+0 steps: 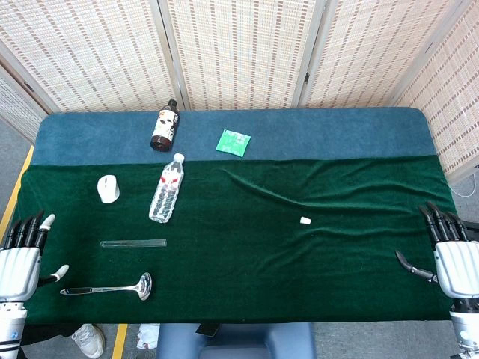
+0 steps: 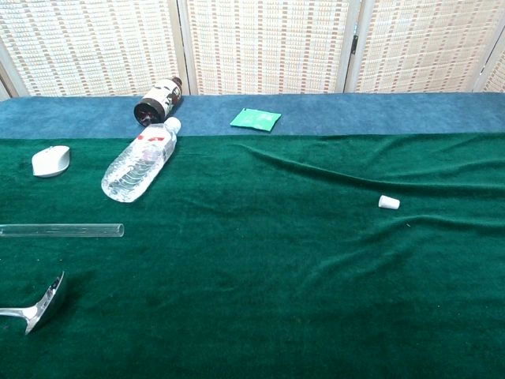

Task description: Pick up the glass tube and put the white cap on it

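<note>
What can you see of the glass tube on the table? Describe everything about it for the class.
The glass tube is a thin, clear, straight cylinder that looks empty. It lies flat on the green cloth at the table's left side, running left to right. Its right end looks open in the chest view; its other end runs out of frame there, and it bears no cap. It lies between the water bottle and the ladle, touching neither. No hand touches it.

Clear glass tube (image 1: 133,243) lying flat, left; white cap (image 1: 304,221) well apart, right.
</note>
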Motion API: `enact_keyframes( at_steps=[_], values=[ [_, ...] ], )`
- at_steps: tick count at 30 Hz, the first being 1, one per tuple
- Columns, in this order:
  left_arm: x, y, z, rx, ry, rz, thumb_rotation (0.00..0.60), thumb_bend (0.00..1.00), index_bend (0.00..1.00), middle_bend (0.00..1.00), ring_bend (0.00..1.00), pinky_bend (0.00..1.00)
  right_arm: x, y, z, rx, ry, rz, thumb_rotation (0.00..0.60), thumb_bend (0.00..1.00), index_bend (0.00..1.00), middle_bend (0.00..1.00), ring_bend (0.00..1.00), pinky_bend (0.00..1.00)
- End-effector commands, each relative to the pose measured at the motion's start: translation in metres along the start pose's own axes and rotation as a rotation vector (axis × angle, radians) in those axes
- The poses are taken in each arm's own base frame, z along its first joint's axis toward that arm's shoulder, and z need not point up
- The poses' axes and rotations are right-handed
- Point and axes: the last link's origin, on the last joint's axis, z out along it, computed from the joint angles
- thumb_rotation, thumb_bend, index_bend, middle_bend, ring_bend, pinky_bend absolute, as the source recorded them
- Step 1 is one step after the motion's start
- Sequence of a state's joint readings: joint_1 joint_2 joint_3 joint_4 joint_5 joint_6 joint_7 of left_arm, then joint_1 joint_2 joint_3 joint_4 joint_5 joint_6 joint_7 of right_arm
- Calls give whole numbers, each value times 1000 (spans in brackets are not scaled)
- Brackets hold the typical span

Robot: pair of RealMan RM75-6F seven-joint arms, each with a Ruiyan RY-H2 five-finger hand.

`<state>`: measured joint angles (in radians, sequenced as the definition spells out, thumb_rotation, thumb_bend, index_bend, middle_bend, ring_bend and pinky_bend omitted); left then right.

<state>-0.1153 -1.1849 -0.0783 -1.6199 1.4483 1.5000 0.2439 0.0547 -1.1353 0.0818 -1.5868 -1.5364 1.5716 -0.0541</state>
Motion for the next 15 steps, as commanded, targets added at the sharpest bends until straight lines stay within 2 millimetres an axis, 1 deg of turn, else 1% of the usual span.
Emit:
enact_keyframes(
  at_steps=[1, 7, 15],
  values=[
    [-1, 0, 0, -1, -2, -2, 600, 180, 21, 0, 0, 0, 0, 0, 0, -2, -7, 0, 220, 354, 0, 71, 133, 108],
    [-1, 3, 2, -3, -6, -1, 600, 180, 23, 0, 0, 0, 1, 1, -2, -16, -19, 10, 221, 355, 0, 71, 133, 108],
    [5, 9, 11, -35, 17, -1, 600, 181, 26, 1, 11, 0, 3, 5, -4, -34, -22, 17, 220, 355, 0, 71, 135, 108]
  ],
)
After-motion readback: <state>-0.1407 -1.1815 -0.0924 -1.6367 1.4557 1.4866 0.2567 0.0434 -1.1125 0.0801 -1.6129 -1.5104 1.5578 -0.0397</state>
